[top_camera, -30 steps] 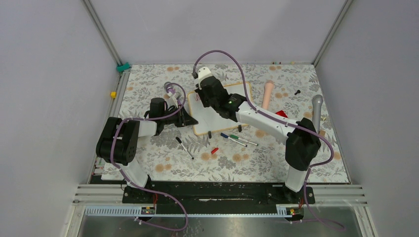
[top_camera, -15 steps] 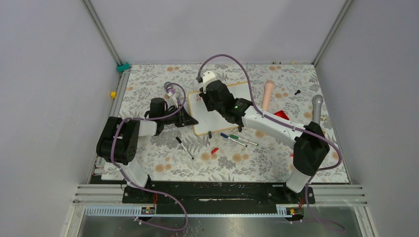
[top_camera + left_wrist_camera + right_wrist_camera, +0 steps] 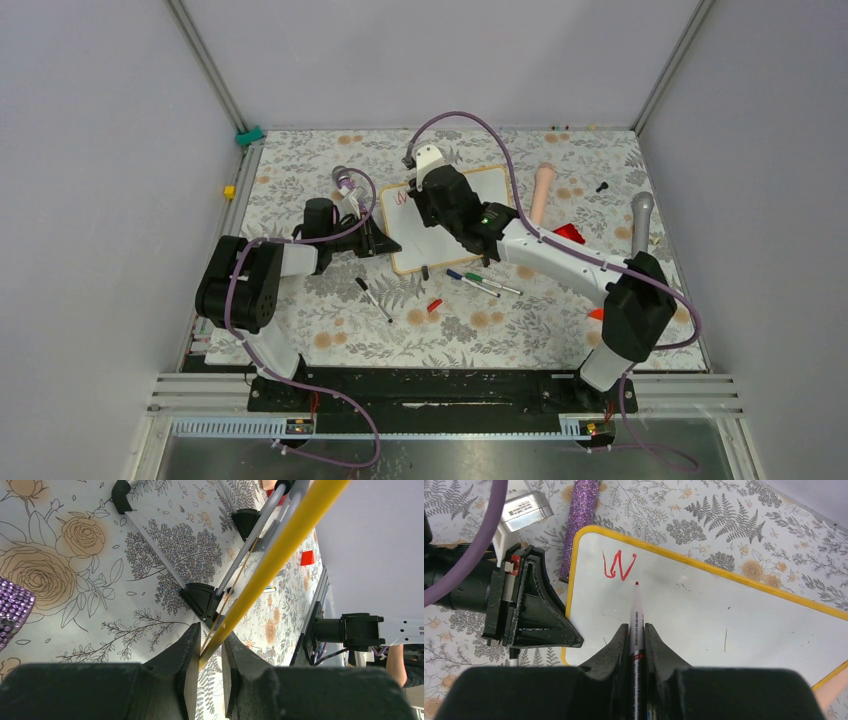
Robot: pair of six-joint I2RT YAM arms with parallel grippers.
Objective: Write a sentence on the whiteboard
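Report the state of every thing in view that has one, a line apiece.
whiteboard, face up, left edge clamped.
sentence, only a red "W" written so far.
red marker, uncapped, tip pointing at the board beside the W.
left gripper, shut on the whiteboard's frame.
right gripper, shut on the red marker.
loose markers, lying unheld on the table.

The left arm (image 3: 290, 258) folds at its elbow and runs out toward 2 o'clock, with the left gripper (image 3: 210, 647) pinched narrowly on the whiteboard's (image 3: 290, 535) yellow edge. The right arm (image 3: 550, 255) stretches long toward 10 o'clock — wrist pitched down — and the right gripper (image 3: 636, 630) is clamped tight on a red marker (image 3: 636, 605), both fingers flush against its barrel.
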